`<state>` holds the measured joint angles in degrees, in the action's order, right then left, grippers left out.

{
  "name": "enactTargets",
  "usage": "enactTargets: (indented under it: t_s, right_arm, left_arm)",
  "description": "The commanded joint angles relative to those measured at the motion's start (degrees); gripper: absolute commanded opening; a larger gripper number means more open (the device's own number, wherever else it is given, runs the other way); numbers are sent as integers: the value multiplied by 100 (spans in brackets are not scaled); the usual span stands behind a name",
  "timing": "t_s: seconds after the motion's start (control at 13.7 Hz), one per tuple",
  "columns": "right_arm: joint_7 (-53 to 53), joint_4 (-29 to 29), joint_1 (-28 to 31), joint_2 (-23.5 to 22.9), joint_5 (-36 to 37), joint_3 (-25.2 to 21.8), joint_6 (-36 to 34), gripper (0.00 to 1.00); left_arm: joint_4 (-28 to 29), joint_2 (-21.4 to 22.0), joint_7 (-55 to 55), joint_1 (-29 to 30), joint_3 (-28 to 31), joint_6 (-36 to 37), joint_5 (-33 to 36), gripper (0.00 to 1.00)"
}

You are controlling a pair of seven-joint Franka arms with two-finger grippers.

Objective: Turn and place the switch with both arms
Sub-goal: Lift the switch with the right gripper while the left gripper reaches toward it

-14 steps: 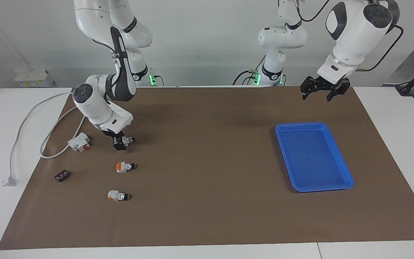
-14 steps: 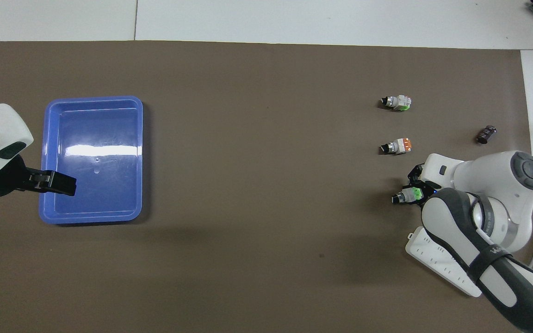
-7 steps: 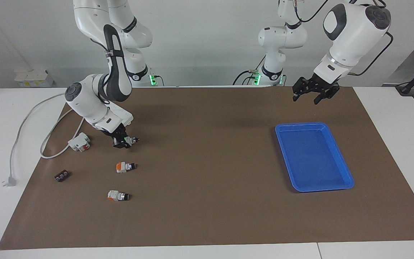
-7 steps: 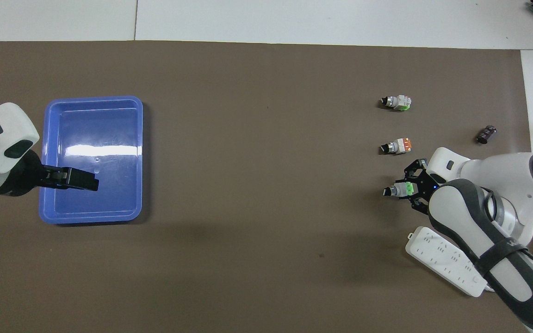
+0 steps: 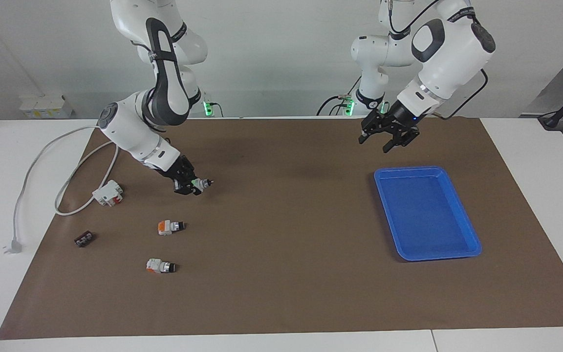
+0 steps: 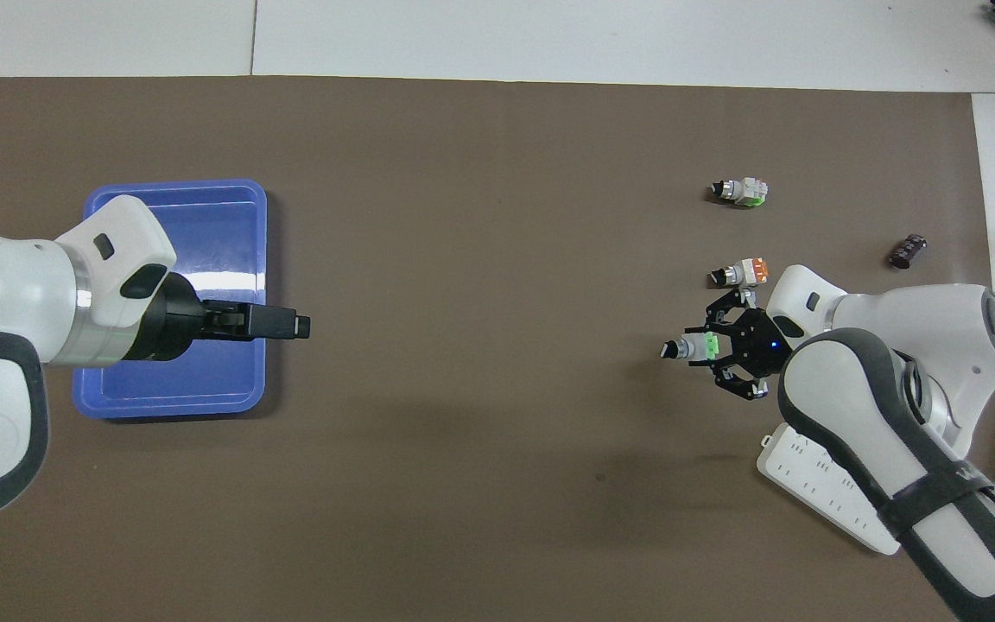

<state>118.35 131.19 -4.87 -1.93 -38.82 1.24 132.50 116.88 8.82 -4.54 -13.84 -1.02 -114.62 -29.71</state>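
The switch (image 5: 199,183), white with a green block and a black-and-silver knob, is in my right gripper (image 5: 191,185), which is shut on it and holds it just above the brown mat. Its knob points toward the table's middle. It also shows in the overhead view (image 6: 693,348), between the right gripper's (image 6: 722,348) fingers. My left gripper (image 5: 388,139) hangs open and empty in the air. In the overhead view the left gripper (image 6: 292,326) is over the blue tray's (image 6: 174,185) rim on the side toward the table's middle.
Two similar switches (image 5: 170,227) (image 5: 160,266) lie on the mat, farther from the robots than the held one. A white-and-red block (image 5: 108,192), a small dark part (image 5: 84,239), a grey cable (image 5: 32,166) and a white power strip (image 6: 817,492) are at the right arm's end. The blue tray (image 5: 408,169) holds nothing.
My right gripper has lifted the switch off the mat and carried it toward the table's middle. My left arm has swung across the tray toward the middle.
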Motion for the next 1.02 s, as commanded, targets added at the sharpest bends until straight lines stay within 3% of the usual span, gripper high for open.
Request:
enactTargets:
  t_s: [0.0, 0.22, 0.37, 0.66, 0.95]
  right_arm:
    - [-424, -32, -338, 377, -293, -10, -172, 0]
    - [-953, -181, -813, 659, -301, -1, -172, 0]
    - [-1401, -226, -1102, 808, -485, -1, -172, 0]
    - [-1560, -296, -1420, 949, -1065, -1, -137, 0]
    - [-1964, -322, -1473, 1072, -1136, 201, -119, 0]
  left_arm:
    - [335, 94, -528, -356, 84, -490, -630, 80]
    - [414, 41, -978, -715, 84, -788, -992, 75]
    - [520, 32, -1040, -1136, 75, -1367, -1149, 71]
    - [643, 50, -1584, -1595, 75, -1730, -1625, 60]
    - [635, -3, -1699, -2060, 84, -2334, -2038, 48]
